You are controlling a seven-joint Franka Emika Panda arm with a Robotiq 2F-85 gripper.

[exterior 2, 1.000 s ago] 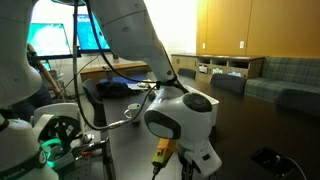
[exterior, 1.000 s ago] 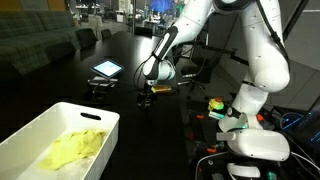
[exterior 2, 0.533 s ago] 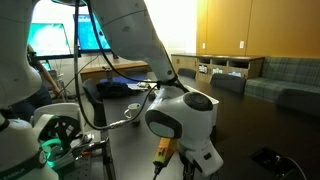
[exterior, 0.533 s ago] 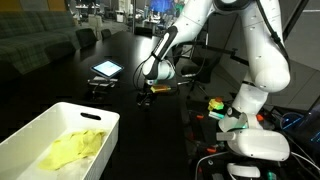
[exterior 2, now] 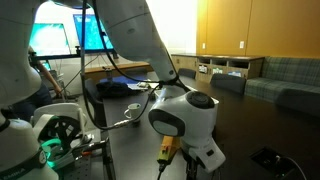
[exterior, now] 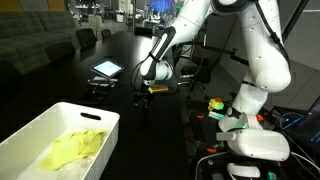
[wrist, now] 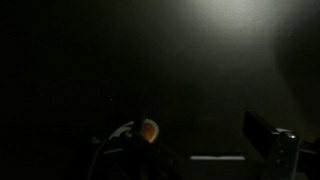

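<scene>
My gripper hangs low over a dark table, with nothing clearly between its fingers. In an exterior view the white wrist fills the middle and the gripper points down, with a small yellow part beside it. The wrist view is very dark. It shows one dark finger at the right, a faint one at the left, and the gap between them empty. A small orange round thing lies near the left finger. The gripper looks open.
A white bin holding a yellow cloth stands at the near left. A lit tablet lies on the table beyond the gripper. A colourful object sits by the robot base. A monitor and a sofa stand behind.
The wrist has shifted very slightly sideways in an exterior view. Nothing else has visibly changed.
</scene>
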